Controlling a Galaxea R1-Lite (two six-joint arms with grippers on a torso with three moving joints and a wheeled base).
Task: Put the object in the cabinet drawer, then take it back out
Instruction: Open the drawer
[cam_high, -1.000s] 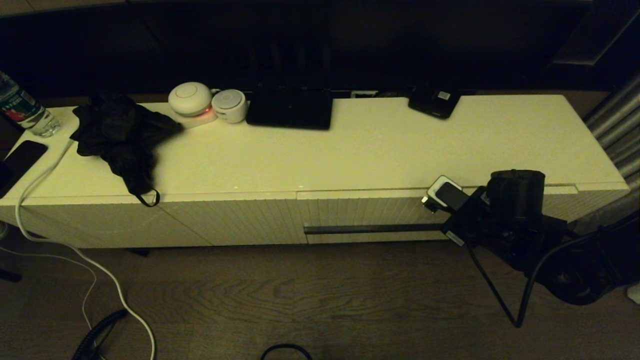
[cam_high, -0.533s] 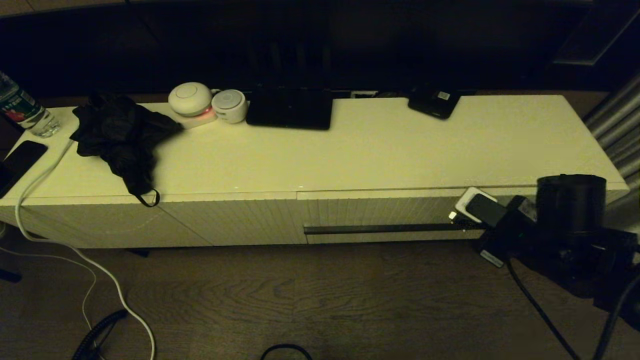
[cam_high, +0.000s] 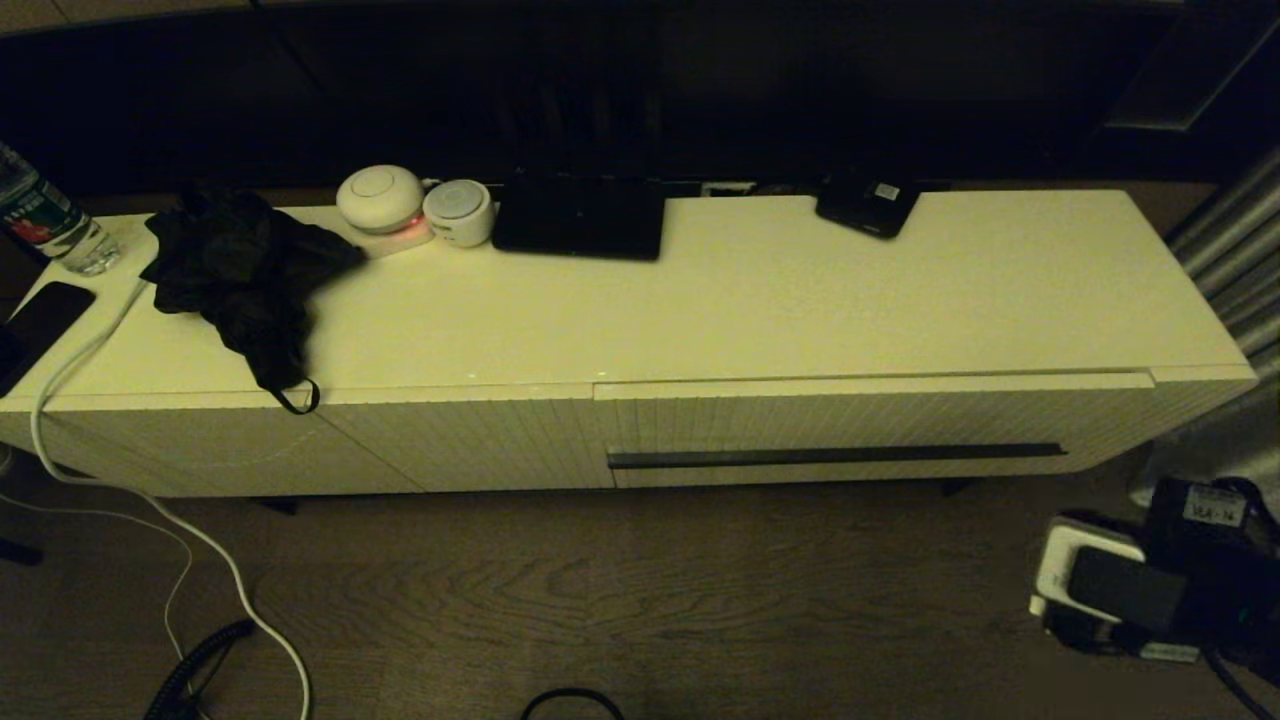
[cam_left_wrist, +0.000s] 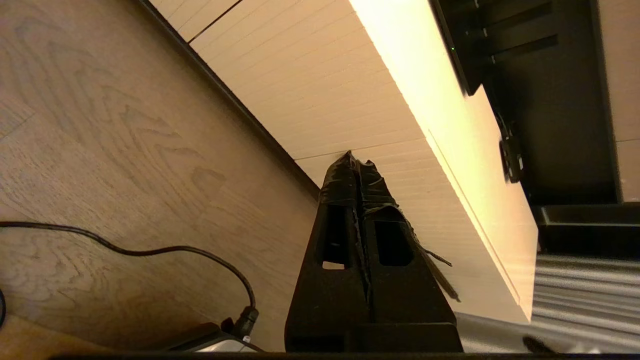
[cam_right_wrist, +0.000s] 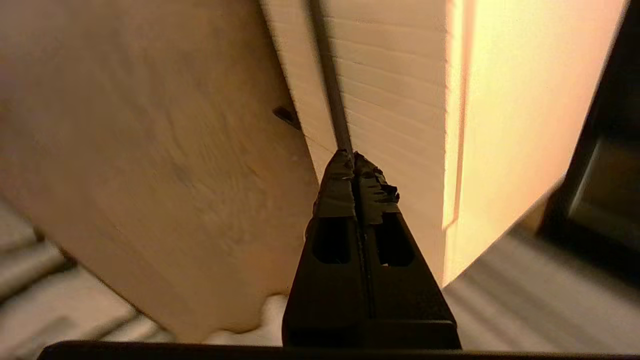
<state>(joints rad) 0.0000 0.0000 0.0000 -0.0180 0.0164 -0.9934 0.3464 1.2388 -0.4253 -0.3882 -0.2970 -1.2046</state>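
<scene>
you are looking at a long white cabinet (cam_high: 700, 300) with the cabinet drawer (cam_high: 870, 425) sitting fully closed on its right half, its ribbed front flush with the ribbed panel (cam_high: 460, 440) beside it and its dark handle strip (cam_high: 835, 457) running along the lower part of the front. the object, the small clear bottle with the pale label, is showing in none of the views, so you cannot tell where it is lying.

your right arm (cam_high: 1150, 585) is sitting low at the right edge of the head view, down near the wooden floor (cam_high: 640, 600) and well apart from the drawer front. in the right wrist view the right gripper (cam_right_wrist: 358, 165) is pointing toward the end of the handle strip (cam_right_wrist: 327, 80), with its jaws pressed together and nothing between them. the left arm is not appearing in the head view; in the left wrist view the left gripper (cam_left_wrist: 357, 164) is hanging above the floor in front of the ribbed cabinet face, its jaws also closed on nothing.

on the cabinet top you are seeing a crumpled black cloth (cam_high: 245, 270) near the left end, two round white devices (cam_high: 415, 205) beside it, a flat black box (cam_high: 580, 218) and a smaller dark device (cam_high: 868, 205) along the back edge. a bottle with a red-green label (cam_high: 45, 220) is standing at the far left, beside a dark phone (cam_high: 45, 315), and a white cable (cam_high: 120, 480) is trailing down to the floor.
</scene>
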